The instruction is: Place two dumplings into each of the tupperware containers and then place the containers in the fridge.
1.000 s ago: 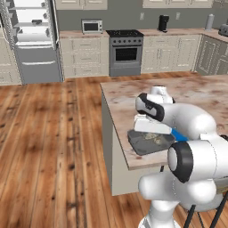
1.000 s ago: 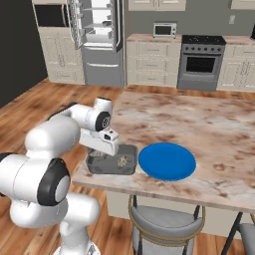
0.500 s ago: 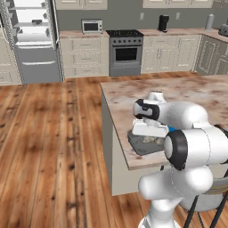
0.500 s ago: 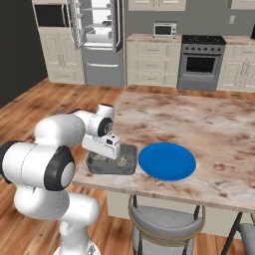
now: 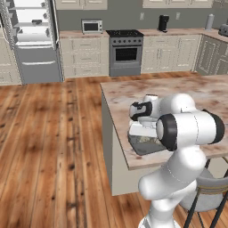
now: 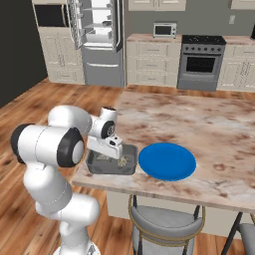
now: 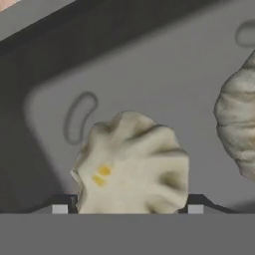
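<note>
Island counter: we log one tub; gripper jaws wide, a dumpling between tips; second dumpling at three o'clock.

Tub holds two dumplings; blue plate just beside.

Glossy white rounded arm segments — dark joint rings, small light fingers

A dark grey tub is seen beside a blue plate on the beige-brown marbled counter; a pale beige dumpling is marked with yellow specks.
</note>
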